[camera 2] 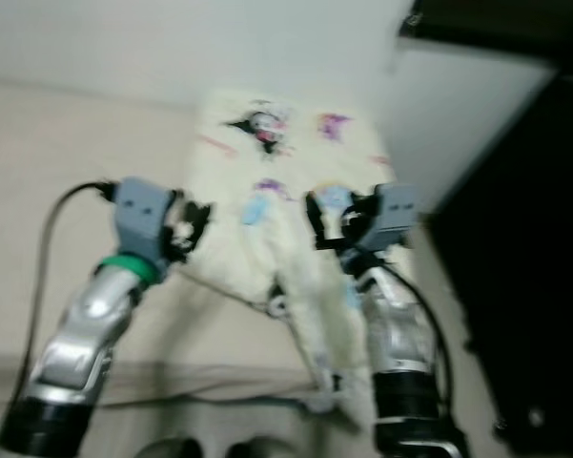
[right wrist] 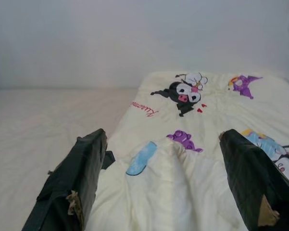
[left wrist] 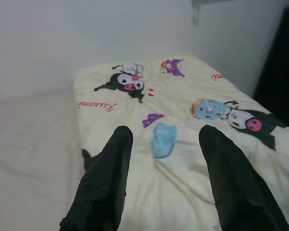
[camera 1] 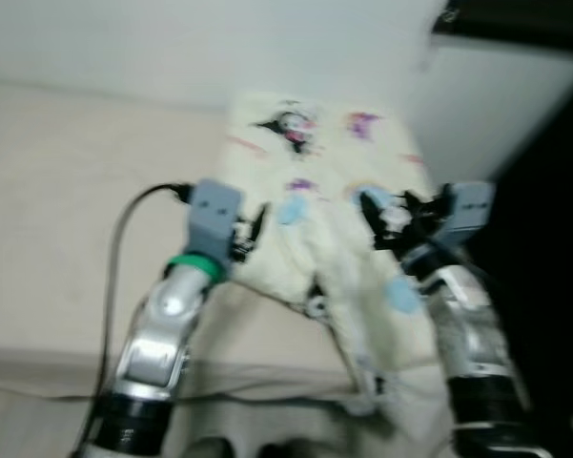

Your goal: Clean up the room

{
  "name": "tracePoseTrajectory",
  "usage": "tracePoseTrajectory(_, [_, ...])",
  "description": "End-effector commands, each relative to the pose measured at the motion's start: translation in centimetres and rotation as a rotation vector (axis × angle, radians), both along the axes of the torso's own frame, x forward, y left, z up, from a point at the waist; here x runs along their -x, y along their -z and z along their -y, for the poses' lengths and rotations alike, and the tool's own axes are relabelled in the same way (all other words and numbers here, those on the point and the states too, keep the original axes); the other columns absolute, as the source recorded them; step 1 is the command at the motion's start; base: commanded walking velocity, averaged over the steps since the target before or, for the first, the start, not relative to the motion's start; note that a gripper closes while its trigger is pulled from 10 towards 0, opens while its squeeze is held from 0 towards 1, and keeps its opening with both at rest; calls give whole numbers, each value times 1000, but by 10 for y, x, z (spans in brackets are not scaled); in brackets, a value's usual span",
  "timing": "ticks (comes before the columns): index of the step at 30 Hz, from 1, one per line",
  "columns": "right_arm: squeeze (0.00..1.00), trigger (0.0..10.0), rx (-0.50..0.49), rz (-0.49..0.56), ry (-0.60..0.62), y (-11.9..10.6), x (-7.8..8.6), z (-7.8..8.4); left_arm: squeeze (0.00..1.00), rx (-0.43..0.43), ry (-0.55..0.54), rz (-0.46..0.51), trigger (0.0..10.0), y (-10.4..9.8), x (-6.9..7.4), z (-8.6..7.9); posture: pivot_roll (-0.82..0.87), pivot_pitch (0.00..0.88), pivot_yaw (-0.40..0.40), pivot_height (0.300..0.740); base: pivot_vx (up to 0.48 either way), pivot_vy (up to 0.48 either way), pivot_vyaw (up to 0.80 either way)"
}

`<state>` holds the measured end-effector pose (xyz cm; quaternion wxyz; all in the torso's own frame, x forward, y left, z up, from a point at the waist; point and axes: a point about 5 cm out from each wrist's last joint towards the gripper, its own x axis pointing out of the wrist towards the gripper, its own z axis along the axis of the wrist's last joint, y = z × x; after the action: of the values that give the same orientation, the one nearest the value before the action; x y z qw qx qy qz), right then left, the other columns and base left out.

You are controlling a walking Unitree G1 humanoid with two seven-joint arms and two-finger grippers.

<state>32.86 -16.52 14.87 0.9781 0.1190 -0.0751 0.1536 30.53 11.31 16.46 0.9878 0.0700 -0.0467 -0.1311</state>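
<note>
While the head camera looks down in the left eye view, a pale yellow blanket [camera 1: 334,200] printed with cartoon characters lies across a beige bed [camera 1: 57,219], running from the upper centre of the frame down toward the lower right. A white wall [camera 1: 172,43] fills the top of the frame, and a dark area sits along the right edge. The left gripper [camera 1: 251,232] hovers at the blanket's left edge, centre-left of the frame, on a silver arm with a green ring at the wrist and a black cable [camera 1: 114,277] looping off it. The right gripper [camera 1: 379,218] sits over the blanket, right of centre. The picture is blurred.

The right eye view shows the same scene, shifted a little to the left, with both arms reaching up from the bottom of the frame.

From the left wrist view, two black fingers [left wrist: 106,183] rise from the bottom edge with a wide gap between them, so the jaws are open and grip nothing. Between and beyond them lies the blanket, with a black-and-white character at upper centre and a blue patch in the middle.

From the right wrist view, two black fingers [right wrist: 77,178] stand far apart at the lower corners, jaws open and empty. A raised fold of the blanket sits between them, and bare bed sheet fills the left side of the frame.
</note>
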Motion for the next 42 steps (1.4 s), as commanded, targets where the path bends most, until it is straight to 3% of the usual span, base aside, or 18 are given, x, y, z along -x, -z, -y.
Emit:
tracePoseTrajectory(1, [0, 10000, 11, -12, 7, 2, 1, 2, 0, -6, 0, -28, 10000, 6, 1, 1, -25, 5, -28, 740, 0, 0, 0])
tracePoseTrajectory(23, [0, 10000, 46, -14, 4, 8, 5, -1, 0, -5, -8, -27, 10000, 7, 1, 0, -27, 11, -17, 740, 0, 0, 0])
tracePoseTrajectory(42, [0, 10000, 44, -13, -17, 14, 10, -8, 0, -18, -2, -33, 10000, 9, 2, 2, -26, 26, -6, 655, 0, 0, 0])
